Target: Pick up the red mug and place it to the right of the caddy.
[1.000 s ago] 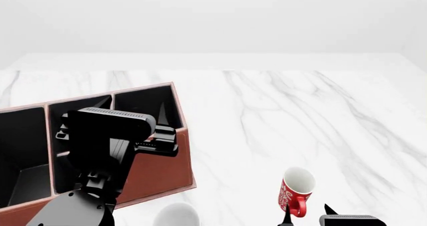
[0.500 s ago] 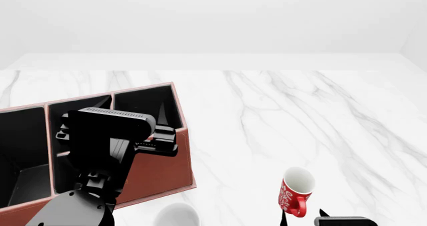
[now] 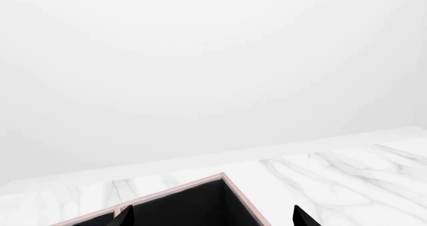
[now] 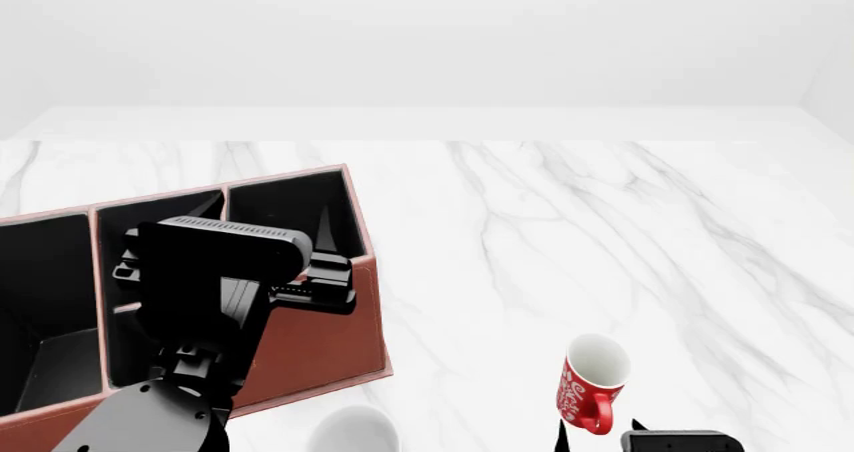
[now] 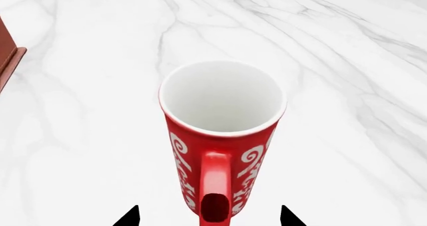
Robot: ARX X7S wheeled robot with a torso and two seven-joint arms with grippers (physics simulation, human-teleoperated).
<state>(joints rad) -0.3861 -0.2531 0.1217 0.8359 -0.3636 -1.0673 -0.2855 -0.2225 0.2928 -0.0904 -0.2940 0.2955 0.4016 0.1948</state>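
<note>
The red mug [image 4: 590, 383] with white pattern and white interior stands upright on the marble table at the front right, handle toward me. In the right wrist view the red mug [image 5: 221, 136] is centred, its handle between the tips of my right gripper [image 5: 209, 217], which is open and apart from it. In the head view the right gripper [image 4: 597, 434] shows just below the mug. The reddish-brown caddy [image 4: 327, 347] with black compartments stands at the left. My left gripper [image 3: 211, 217] is open over the caddy's [image 3: 233, 196] corner compartment, holding nothing.
A white mug's rim [image 4: 352, 434] shows at the bottom edge, in front of the caddy. The white marble table [image 4: 574, 222] stretches to the right of the caddy and beyond the red mug. My left arm [image 4: 200, 312] hides part of the caddy.
My right gripper has drawn back toward the bottom edge of the head view, slightly left. The red mug, the caddy and the left arm have not moved.
</note>
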